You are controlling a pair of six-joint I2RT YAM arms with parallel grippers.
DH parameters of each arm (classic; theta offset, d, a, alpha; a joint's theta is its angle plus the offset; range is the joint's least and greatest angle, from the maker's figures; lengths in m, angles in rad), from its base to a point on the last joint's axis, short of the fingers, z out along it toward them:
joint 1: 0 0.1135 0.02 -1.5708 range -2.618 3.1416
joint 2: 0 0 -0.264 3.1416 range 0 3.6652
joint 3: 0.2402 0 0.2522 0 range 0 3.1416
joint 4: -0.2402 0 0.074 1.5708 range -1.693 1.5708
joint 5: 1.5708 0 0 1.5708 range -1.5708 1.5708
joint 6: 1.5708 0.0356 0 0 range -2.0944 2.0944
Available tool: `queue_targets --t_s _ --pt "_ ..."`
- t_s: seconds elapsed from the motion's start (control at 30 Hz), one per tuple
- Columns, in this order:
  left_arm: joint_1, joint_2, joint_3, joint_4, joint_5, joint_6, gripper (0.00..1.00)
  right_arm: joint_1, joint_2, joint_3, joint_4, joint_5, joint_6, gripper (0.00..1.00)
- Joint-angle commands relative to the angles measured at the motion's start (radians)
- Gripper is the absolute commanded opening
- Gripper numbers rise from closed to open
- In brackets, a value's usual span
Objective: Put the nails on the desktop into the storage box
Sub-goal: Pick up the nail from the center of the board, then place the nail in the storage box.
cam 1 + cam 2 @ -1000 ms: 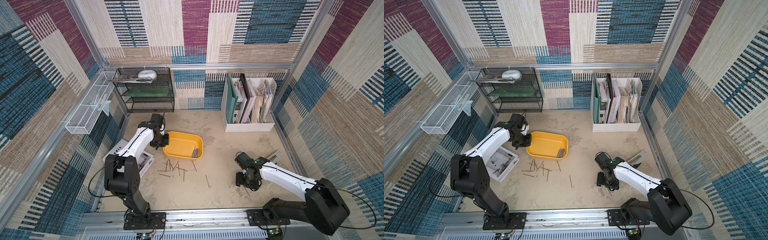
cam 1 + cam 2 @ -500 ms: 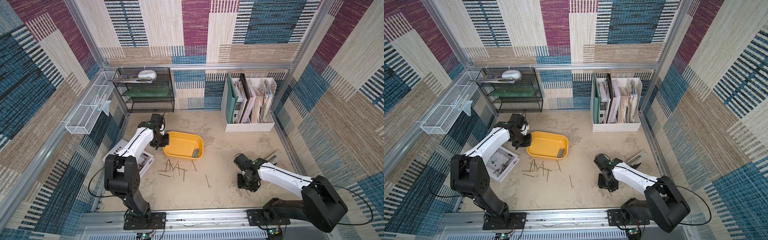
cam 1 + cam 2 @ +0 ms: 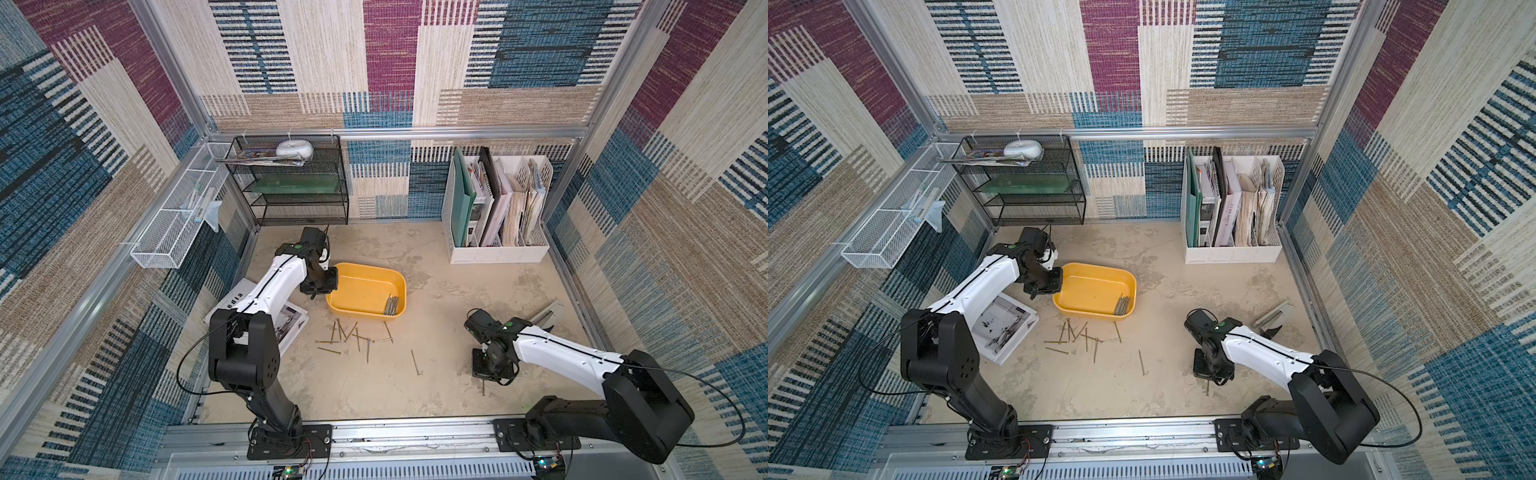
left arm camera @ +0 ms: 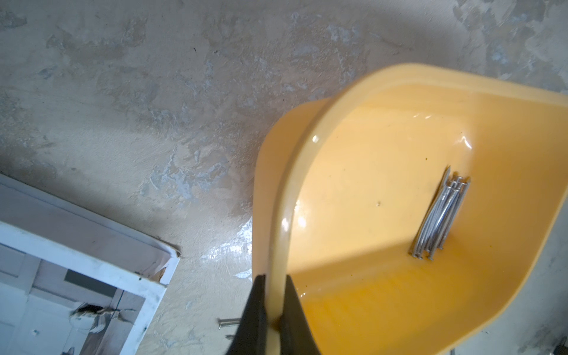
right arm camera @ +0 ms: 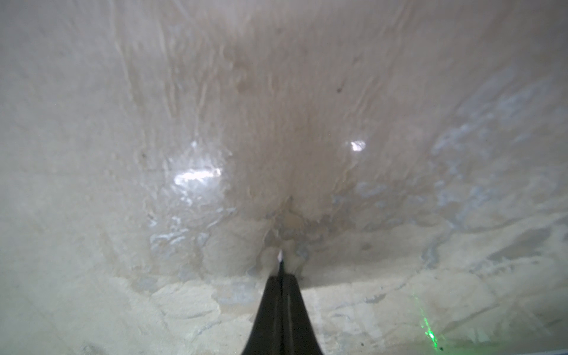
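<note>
L gripper (image 4: pixel 273 307) is clamping the rounded rim of the storage box (image 3: pixel 361 289). One black tapered finger (image 4: pixel 255 310) is sitting outside the wall & the other inside. In both top views it's gripping the short end nearest the L arm. The box is a shallow, glossy yellow-orange plastic tub w/ rounded corners. Whether the gripped end is lifting off the desktop (image 3: pixel 436 291) can't be told.

Inside the box, bundled nails (image 4: pixel 439 218) are lying parallel in a tight silvery sheaf near the far end wall, w/ small flat heads showing at the ends. Loose nails (image 3: pixel 353 336), thin & brassy from above, are lying criss-crossed on the desktop just beside the box's long front side. A lone nail (image 3: pixel 415 362) is lying apart from them, btwn that scatter & the R arm.

R gripper (image 5: pixel 281 276) is pointing straight down, close over the desktop, w/ its black fingers pressed together on a pinched nail (image 5: pixel 280 258). A pale metal sliver is poking out past the tips. In both top views a fine shaft is sticking out from under the gripper.

The desktop is flat, beige & mottled w/ grey-brown concrete-like patches, catching glare in spots. A glossy magazine (image 3: pixel 291 320) is lying flat by the L arm. A white slotted file organiser (image 3: pixel 494 253) & a black wire-mesh rack (image 3: pixel 299 195) are standing along the back wall.
</note>
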Motion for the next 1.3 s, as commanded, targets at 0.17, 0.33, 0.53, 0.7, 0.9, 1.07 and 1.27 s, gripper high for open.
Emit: queue_targets --t_s 0.17,0.33,0.53,0.7,0.9,1.07,1.27 --pt "0.001 -0.008 0.009 0.002 0.026 0.004 0.00 0.004 0.173 0.134 0.106 -0.053 -0.091 0.00" --pt "0.001 -0.009 0.011 0.002 0.026 0.004 0.00 0.005 0.172 0.379 0.003 -0.037 -0.148 0.00" --pt "0.001 -0.009 0.011 0.003 0.025 0.003 0.00 0.007 0.237 0.692 -0.028 -0.083 -0.206 0.00" --pt "0.001 -0.009 0.011 0.002 0.027 0.003 0.00 0.019 0.378 0.901 0.044 -0.226 -0.230 0.00" --pt "0.001 -0.010 0.012 0.002 0.023 0.003 0.00 0.084 0.636 1.214 0.068 -0.367 -0.241 0.00" --pt "0.001 -0.011 0.011 0.001 0.020 0.004 0.00 0.102 0.801 1.316 0.129 -0.445 -0.219 0.00" --pt "0.001 -0.009 0.012 0.002 0.023 0.002 0.00 0.103 0.897 1.336 0.178 -0.458 -0.199 0.00"
